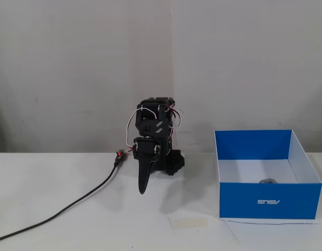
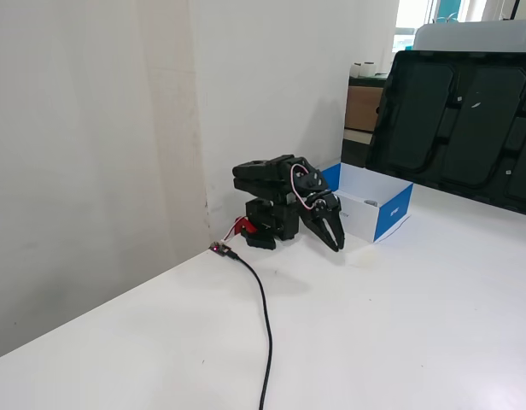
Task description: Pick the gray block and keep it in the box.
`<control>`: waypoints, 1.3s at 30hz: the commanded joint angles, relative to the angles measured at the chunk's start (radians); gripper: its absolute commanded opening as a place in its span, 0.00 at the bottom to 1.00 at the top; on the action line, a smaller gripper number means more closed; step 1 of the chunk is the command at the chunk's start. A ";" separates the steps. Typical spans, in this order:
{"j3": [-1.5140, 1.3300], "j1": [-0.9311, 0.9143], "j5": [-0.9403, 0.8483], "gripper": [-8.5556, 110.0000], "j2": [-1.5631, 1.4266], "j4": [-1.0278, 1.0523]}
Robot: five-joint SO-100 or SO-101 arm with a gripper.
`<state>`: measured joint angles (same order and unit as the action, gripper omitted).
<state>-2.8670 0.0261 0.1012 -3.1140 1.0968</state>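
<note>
Landmark: the box, blue outside, white inside, open top up, resting on the counter.
Gray block: the gray block lies inside the box, on its white floor close behind the front wall; only its top shows over that wall in a fixed view. The other fixed view also shows its top over the box wall.
Arm: folded low over its base, well apart from the box, on the box's left in a fixed view. Reads as a parked pose, clear of the box opening.
Tool: the tool points down toward the counter, tip a little above the surface. Fingers pressed together into one narrow point, nothing between them, also in the other view.
Cable: a black cable trails across the counter from the arm's base, away from the box, so it fouls nothing.
Task status (judgement): block already sits in the box and the tool is empty, so placement looks done.
Risk (judgement): low; nothing near the box to disturb it.
</note>
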 commanded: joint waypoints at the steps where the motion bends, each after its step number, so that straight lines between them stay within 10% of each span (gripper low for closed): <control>1: -0.026 -0.011 -0.011 0.07 -0.083 0.012; 39: -0.153 -0.078 0.018 0.07 -0.314 0.101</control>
<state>-3.0112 -0.0430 0.1135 -3.3103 1.1965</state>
